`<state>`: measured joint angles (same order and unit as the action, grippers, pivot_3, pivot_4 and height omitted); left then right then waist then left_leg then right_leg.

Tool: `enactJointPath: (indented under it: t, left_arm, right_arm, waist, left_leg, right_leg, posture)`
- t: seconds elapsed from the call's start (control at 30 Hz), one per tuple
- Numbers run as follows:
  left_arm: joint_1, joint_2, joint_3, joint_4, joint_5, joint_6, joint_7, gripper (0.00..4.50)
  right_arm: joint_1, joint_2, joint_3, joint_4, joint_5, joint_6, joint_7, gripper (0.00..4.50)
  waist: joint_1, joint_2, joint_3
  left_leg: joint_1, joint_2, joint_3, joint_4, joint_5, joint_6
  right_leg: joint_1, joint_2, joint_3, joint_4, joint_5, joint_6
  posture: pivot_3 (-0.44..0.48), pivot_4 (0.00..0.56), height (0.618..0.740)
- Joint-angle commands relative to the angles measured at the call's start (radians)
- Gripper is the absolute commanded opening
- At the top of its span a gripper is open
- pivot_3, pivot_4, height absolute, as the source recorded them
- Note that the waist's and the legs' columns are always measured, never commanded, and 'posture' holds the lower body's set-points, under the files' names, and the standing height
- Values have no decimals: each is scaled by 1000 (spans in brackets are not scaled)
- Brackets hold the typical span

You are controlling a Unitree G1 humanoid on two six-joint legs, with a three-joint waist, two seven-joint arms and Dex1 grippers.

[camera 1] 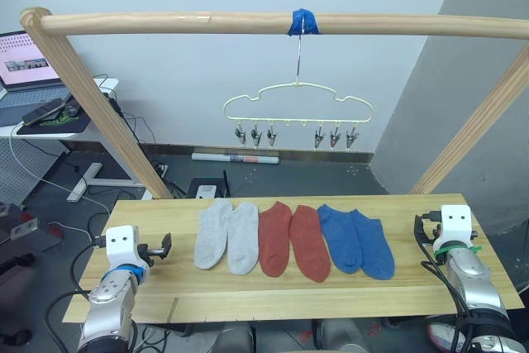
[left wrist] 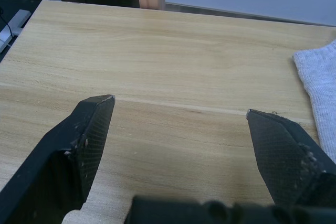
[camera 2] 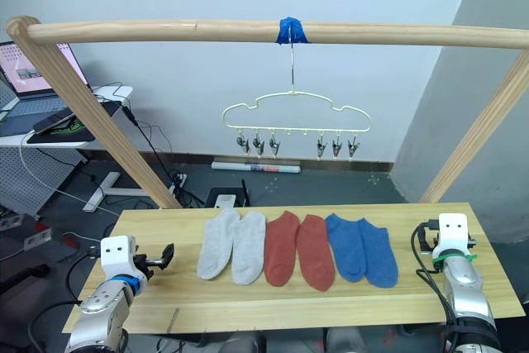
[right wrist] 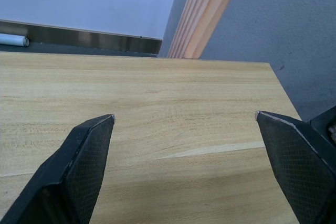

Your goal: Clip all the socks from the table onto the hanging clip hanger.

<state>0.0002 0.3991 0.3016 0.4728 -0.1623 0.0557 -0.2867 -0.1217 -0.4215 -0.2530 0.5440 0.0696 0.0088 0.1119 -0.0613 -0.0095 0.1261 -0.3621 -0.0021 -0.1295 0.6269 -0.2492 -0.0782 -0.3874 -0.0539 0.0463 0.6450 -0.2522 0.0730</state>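
Six socks lie side by side in a row on the light wooden table point(camera 1: 165, 291): a light grey pair point(camera 1: 227, 236) on the left, a rust red pair point(camera 1: 293, 241) in the middle and a blue pair point(camera 1: 357, 240) on the right. Above and behind them the pale yellow clip hanger point(camera 1: 297, 105) hangs from the horizontal pole, its metal clips point(camera 1: 254, 134) holding nothing. My left gripper point(camera 1: 157, 247) rests open near the table's left end, left of the grey socks, whose edge point(left wrist: 320, 77) shows beside its fingers. At the table's right end my right gripper point(right wrist: 184, 116) stands open over bare wood.
A round wooden pole point(camera 1: 248, 22) spans the top, carried by slanted poles point(camera 1: 107, 113) at both sides, with blue tape point(camera 1: 303, 21) at the hanger's hook. A desk with a laptop point(camera 1: 29, 59) stands back left. Cables and a white roll point(camera 1: 235, 157) lie on the floor behind the table.
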Motion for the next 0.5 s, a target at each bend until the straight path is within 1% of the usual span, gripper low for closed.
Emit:
enactJointPath:
  t: [0.03, 0.5]
  left_arm:
    - [-5, 24, 27, -25, -14, -8, 3, 4454]
    - [11, 20, 44, -65, -25, -25, -2, 4454]
  right_arm:
    - [-4, -13, -18, -21, 3, -20, -2, 4500]
    - [13, -22, 7, -49, -19, -32, 17, 4500]
  waist:
    - [0, 0, 0]
    - [1, -2, 6]
  left_leg:
    - [0, 0, 0, 0, 0, 0]
    - [0, 0, 0, 0, 0, 0]
  right_leg:
    - [0, 0, 0, 0, 0, 0]
    - [0, 0, 0, 0, 0, 0]
  posture:
    - [-42, 92, 740]
    - [-34, 115, 740]
